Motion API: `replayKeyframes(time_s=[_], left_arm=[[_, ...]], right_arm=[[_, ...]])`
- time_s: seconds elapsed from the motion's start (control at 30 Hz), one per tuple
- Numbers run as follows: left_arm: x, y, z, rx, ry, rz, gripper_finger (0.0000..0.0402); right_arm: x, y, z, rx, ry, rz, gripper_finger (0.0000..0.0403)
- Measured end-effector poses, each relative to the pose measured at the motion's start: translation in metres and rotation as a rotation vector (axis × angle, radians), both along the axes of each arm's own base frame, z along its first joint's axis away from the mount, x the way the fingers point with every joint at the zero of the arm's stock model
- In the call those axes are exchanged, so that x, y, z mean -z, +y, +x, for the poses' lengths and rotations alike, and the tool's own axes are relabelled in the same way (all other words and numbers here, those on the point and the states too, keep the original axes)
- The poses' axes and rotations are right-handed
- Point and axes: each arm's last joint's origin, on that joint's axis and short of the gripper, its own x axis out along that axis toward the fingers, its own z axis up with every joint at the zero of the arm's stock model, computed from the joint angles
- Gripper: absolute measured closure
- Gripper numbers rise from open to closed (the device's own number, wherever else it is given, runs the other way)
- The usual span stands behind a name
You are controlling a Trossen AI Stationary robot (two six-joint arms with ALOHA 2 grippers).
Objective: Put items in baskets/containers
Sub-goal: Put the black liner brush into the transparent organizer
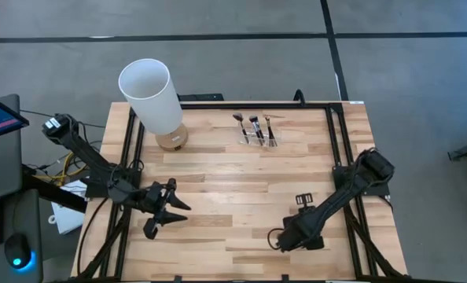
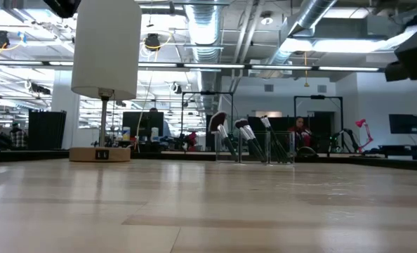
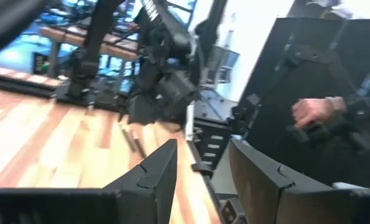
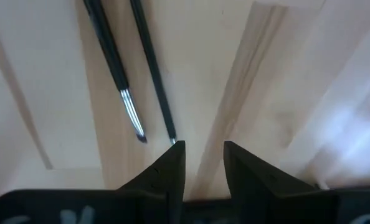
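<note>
Low, right gripper (image 4: 203, 155) above two brushes (image 4: 113, 68)

Clear holder (image 1: 259, 138) at desk's 12 o'clock holds upright brushes (image 1: 255, 126); two brushes (image 4: 119, 78) lie flat.

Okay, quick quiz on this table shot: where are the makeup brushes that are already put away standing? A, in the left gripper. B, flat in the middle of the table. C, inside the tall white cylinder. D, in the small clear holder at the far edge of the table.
D: the high view shows several brushes standing in the clear holder at the far edge, beside, not inside, the white cylinder.
</note>
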Motion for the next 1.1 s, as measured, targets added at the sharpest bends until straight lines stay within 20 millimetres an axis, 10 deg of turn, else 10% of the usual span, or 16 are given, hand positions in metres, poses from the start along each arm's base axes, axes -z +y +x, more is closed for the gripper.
replayKeyframes(time_s=[0.5, 1.1], left_arm=[[0.021, -0.009, 0.014, -0.148, 0.067, -0.034, 0.0259], [0.021, -0.009, 0.014, -0.148, 0.061, -0.030, 0.0259]], right_arm=[[0.005, -0.001, -0.035, 0.039, -0.131, 0.092, 0.0337], [0.019, 0.007, -0.031, 0.001, -0.195, 0.089, 0.0337]])
